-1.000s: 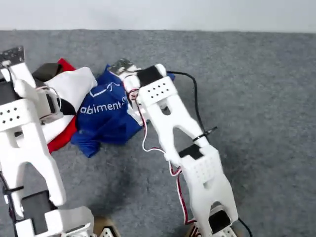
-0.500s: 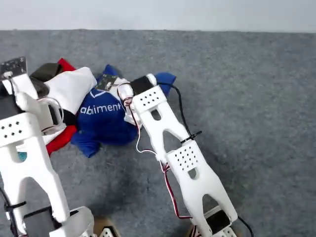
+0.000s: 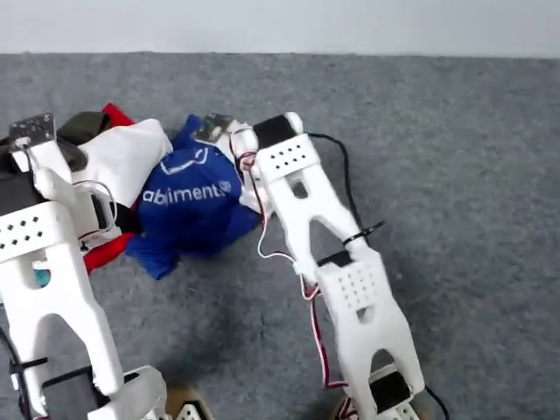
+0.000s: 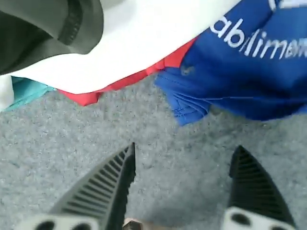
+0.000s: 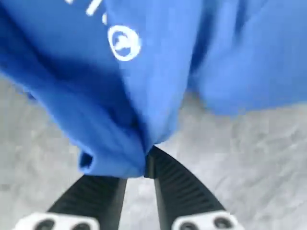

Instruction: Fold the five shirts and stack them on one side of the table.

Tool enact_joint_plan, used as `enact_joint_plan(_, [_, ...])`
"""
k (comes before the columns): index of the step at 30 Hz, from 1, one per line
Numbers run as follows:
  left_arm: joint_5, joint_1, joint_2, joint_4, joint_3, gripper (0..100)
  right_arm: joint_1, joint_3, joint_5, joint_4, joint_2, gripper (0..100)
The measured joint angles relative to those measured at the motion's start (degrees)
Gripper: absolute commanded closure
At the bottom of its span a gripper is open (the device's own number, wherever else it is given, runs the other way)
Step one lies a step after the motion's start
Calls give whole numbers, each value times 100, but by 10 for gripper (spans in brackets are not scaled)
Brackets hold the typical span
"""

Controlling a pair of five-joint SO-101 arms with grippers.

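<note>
Blue cloth sits pinched between my right jaws. They are pressed together on a fold of the blue shirt, which bunches up right in front of them, with the grey table below. In the high view my right arm stretches across the table to the right edge of that shirt. The shirt lies crumpled on the left half of the table with its white lettering facing up.

My left jaws are spread wide and hold nothing. They hover over bare table just beside the blue shirt's near hem, and my left arm stands at the near side of the heap.

The rest of the pile touches the blue shirt on its left. A white shirt lies over a red shirt, whose edge peeks out beneath it on the near side and again at the far corner. A dark shirt rests against the far end of the white one. A teal shirt shows as a small strip under the white one, next to the red edge. None of the five is folded.
</note>
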Motion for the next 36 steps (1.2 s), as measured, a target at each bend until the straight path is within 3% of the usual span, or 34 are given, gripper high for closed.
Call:
enact_joint_plan(3, [0,0,0,0,0,701,-18,1582,62,0,-905,989])
enact_joint_plan(11, [0,0,0,0,0,701,-352,6127,1407,0,-3420,983])
enact_joint_plan(15, [0,0,0,0,0,701,-598,7367,1424,0,-4475,969])
enact_joint_plan(20, [0,0,0,0,0,701,-607,7279,633,0,-5363,784])
enact_joint_plan(25, [0,0,0,0,0,701,-607,6180,-105,0,-5793,586])
enact_joint_plan(30, [0,0,0,0,0,702,-255,4835,-185,0,-5776,627])
enact_joint_plan(36, [0,0,0,0,0,702,967,3886,-193,-404,-4607,636])
